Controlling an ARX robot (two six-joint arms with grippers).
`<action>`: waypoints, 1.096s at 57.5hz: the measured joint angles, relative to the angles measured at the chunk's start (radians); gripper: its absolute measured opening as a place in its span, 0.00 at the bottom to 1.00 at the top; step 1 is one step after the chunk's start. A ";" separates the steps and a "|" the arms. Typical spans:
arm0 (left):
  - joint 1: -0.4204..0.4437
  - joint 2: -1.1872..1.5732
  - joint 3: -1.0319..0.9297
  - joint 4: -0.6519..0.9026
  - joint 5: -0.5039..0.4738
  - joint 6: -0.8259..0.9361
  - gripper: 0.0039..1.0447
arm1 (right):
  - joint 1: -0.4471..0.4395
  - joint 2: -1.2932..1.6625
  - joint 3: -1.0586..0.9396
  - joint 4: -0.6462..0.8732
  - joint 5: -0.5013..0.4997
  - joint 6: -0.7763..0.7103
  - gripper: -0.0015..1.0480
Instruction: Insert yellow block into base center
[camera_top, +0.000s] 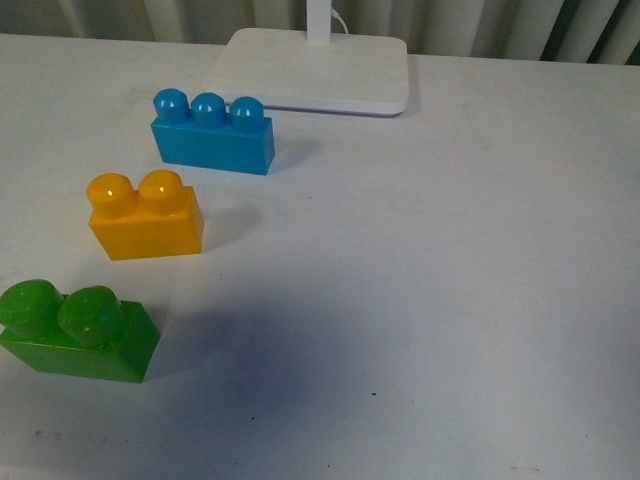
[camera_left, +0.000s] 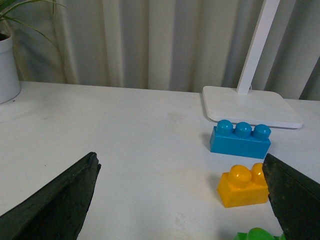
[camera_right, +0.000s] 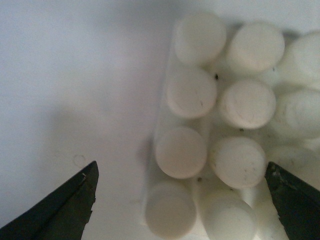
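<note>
The yellow block (camera_top: 146, 217) stands upright on the white table at the left, between a blue brick and a green one; neither arm shows in the front view. In the left wrist view the yellow block (camera_left: 243, 186) lies just ahead of my open left gripper (camera_left: 182, 200), close to one of its fingers (camera_left: 295, 197). The white studded base (camera_right: 225, 125) fills the right wrist view, right under my open right gripper (camera_right: 182, 202), with nothing held. The base is out of the front view.
A blue three-stud brick (camera_top: 212, 132) sits behind the yellow one, a green two-stud brick (camera_top: 78, 331) in front near the table edge. A white lamp stand (camera_top: 312, 68) is at the back. A potted plant (camera_left: 7, 60) stands far off in the left wrist view.
</note>
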 joint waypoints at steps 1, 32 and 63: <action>0.000 0.000 0.000 0.000 0.000 0.000 0.94 | 0.009 0.001 -0.002 0.011 0.016 -0.001 0.91; 0.000 0.000 0.000 0.000 0.000 0.000 0.94 | 0.152 -0.038 -0.073 0.057 0.048 0.113 0.91; 0.000 0.000 0.000 0.000 0.000 0.000 0.94 | 0.474 -0.075 -0.136 0.156 0.161 0.414 0.91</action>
